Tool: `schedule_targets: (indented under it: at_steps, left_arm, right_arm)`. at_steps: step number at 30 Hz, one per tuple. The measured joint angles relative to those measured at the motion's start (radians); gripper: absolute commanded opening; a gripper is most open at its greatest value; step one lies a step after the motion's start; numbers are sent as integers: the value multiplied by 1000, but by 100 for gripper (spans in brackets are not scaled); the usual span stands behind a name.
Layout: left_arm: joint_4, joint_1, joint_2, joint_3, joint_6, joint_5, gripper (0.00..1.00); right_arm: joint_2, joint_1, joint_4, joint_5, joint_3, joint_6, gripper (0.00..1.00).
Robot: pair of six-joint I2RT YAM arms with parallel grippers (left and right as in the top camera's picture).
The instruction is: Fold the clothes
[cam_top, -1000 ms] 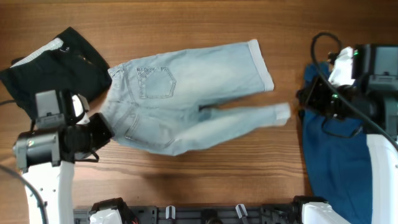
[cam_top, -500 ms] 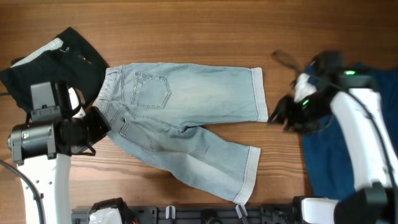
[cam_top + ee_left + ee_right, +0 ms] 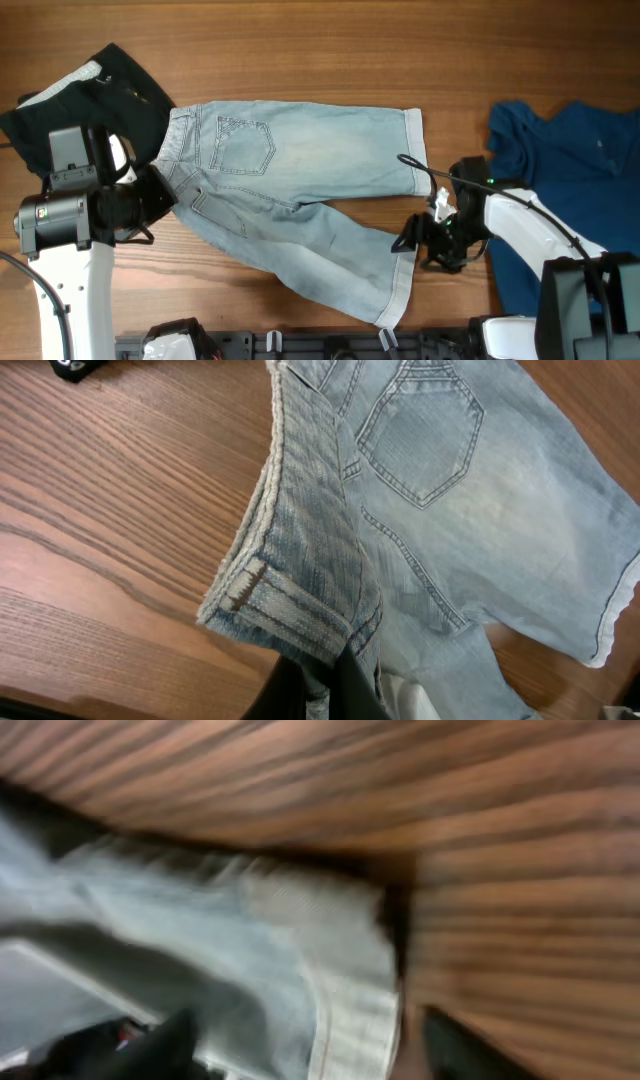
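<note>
Pale denim shorts (image 3: 300, 160) lie spread at centre frame on the desk (image 3: 300, 50). At left, the left claw (image 3: 160, 195) grips the waistband (image 3: 290, 575). At lower right, the right claw (image 3: 408, 238) stands wide at the lower leg's cuff (image 3: 402, 282).

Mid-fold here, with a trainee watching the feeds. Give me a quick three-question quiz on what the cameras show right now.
1. True or false: the denim shorts lie with their waistband toward the right arm.
2. What lies on the far side of the right gripper from the shorts? A) a red towel B) a blue garment C) a white sheet
3. Fill in: the left gripper grips the shorts by the ____.
Key: 1 false; 2 B, the blue garment; 3 waistband.
</note>
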Motion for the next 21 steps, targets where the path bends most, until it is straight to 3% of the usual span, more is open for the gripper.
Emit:
schedule_targets:
  at_steps: [1,4,5,10,16,17,19,20,21]
  left_arm:
    - [0,0,0,0,0,0,4]
    - [4,0,0,0,0,0,4]
    - [8,0,0,0,0,0,4]
    - [12,0,0,0,0,0,4]
    - [92,0,5,0,0,8,4]
    - [98,0,10,0,0,12,4]
    - [107,0,32,0,0,15,4]
    - [107,-4,53,0,0,17,4]
    - [108,-10,73,0,0,19,4]
  right_arm:
    - [0,0,23,6,-13,23,76]
    - [-8,1,110,-14,-25,91,15]
    - [-7,1,170,-8,-27,89,4]
    - [-4,-10,249,24,-23,70,4]
    - [-1,-140,262,119,188,66,4]
    - [-1,-158,285,138,211,66,10]
    - [-1,-192,328,172,233,63,79]
    - [-1,-206,335,183,233,65,85]
    - [-1,-215,324,187,233,63,83]
